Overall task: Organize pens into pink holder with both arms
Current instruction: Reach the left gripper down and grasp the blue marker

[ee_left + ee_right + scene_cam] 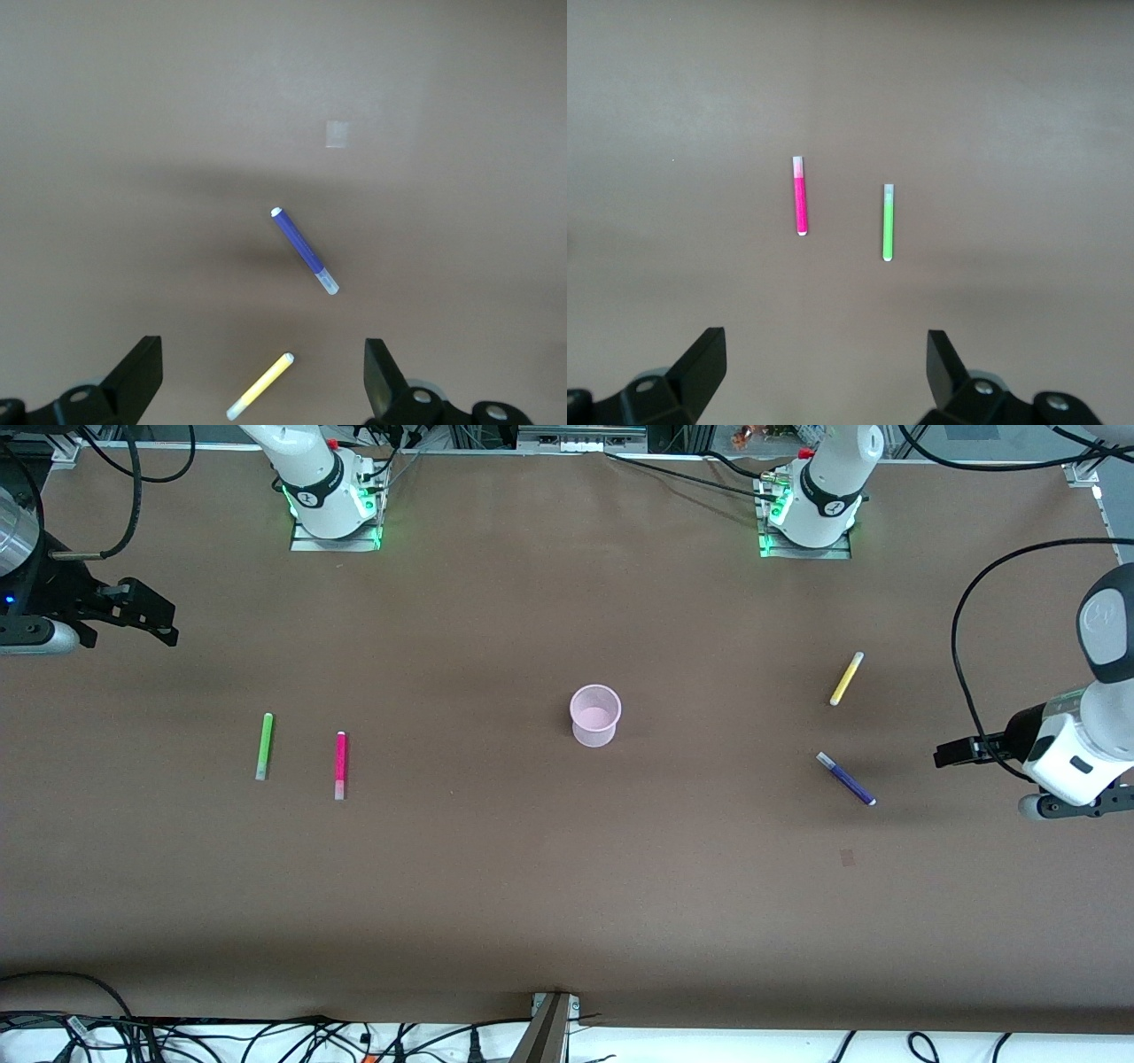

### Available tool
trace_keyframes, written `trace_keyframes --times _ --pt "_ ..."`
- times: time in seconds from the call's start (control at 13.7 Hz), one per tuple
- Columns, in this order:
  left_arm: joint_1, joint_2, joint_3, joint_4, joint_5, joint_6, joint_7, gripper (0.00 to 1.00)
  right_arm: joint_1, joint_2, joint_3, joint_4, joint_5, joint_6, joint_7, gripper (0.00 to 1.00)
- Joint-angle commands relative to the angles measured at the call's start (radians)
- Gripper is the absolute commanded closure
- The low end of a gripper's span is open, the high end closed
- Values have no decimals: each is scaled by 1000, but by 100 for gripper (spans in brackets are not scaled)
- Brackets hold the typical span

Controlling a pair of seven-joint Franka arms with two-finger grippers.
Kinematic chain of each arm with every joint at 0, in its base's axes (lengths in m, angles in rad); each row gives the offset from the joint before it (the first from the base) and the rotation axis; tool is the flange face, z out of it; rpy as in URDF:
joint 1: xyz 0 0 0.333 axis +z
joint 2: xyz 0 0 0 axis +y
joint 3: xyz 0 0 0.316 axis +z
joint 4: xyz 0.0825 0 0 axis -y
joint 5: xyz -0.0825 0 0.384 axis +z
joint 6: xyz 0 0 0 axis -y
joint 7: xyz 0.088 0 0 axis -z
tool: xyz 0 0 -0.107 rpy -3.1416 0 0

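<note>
Left end effector [261,376] spread over table, right end effector [824,372] spread, green pen [264,746] and pink pen [340,765] parallel, lengthwise toward front camera

Lab bench setup: my two arm bases [335,500] bolted to a brown-covered table [532,886], loose cables [266,1036] along its edge, aluminium framing [580,436] past my bases.
</note>
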Motion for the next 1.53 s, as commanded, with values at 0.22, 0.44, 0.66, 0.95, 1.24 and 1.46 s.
trace_keyframes --times 0.22,0.44,0.66,0.95,1.24,1.46 --pt "6 -4 -2 -262 -8 273 -341 0 -2 -1 2 7 14 -2 2 0" --pt "10 -18 -6 -391 -7 433 -610 0 -5 -3 0 5 15 -16 3 0" --pt "11 -18 -6 -503 -7 592 -662 0 -5 -3 0 7 29 -14 3 0" --pt "10 51 -6 -517 -7 701 -679 0 -4 -4 3 5 34 -16 3 0" --pt "3 146 -6 -511 -5 825 -681 0 -4 -4 3 7 34 -10 3 0" --pt "-7 174 -6 -507 -5 855 -685 8 -2 -6 3 7 41 -11 3 0"
